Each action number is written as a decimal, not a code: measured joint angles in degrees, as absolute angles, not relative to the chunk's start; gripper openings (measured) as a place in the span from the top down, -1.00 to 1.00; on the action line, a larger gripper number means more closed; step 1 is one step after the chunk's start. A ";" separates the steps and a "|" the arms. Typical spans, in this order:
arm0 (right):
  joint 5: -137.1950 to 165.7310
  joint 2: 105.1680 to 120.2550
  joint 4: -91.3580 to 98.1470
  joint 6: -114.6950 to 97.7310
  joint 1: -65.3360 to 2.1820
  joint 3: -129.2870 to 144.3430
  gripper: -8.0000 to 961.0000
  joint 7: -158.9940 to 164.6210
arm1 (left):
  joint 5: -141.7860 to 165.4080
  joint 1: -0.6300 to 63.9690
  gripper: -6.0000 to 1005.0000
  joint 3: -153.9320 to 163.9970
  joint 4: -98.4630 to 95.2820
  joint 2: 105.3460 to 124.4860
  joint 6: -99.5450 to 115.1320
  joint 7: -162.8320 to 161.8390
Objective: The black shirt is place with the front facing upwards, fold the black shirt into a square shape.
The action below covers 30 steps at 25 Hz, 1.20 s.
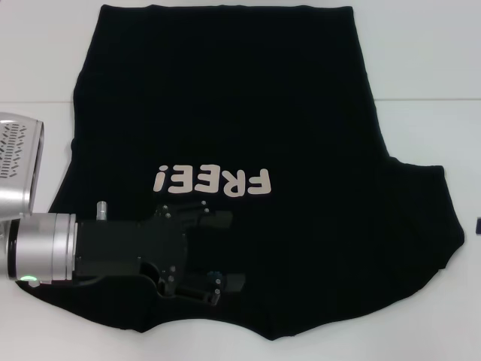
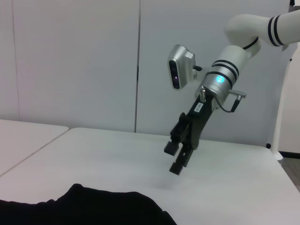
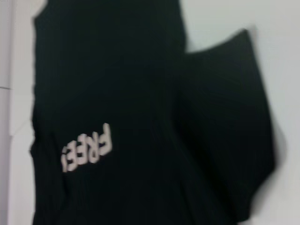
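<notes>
The black shirt (image 1: 248,128) lies spread flat on the white table, its white "FREE!" lettering (image 1: 213,181) facing up and its neck towards me. One sleeve (image 1: 421,226) sticks out to the right; the other shows partly on the left side, under my left arm. My left gripper (image 1: 223,252) sits over the near part of the shirt by the collar, open, fingers pointing right, with a small blue label (image 1: 214,274) beside one finger. My right gripper (image 2: 174,157) hangs in the air above bare table, open and holding nothing. The shirt (image 3: 140,93) fills the right wrist view.
The white table (image 1: 421,68) shows around the shirt at the far right and left. A seam between two tabletops (image 1: 37,101) runs across the surface. A silver camera housing (image 1: 16,162) sits at the left edge.
</notes>
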State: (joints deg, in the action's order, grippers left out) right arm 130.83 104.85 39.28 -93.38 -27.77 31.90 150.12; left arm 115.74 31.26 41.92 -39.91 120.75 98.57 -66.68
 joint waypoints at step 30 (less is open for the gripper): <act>133.43 108.22 30.49 -77.27 -31.42 33.38 -0.58 147.64 | 115.74 30.93 -0.89 41.78 -37.43 120.75 97.74 -66.62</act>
State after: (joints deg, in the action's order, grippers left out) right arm 133.43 108.22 30.49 -77.27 -31.42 33.38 147.64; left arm 115.74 30.93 41.78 -37.43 120.75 97.74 -66.62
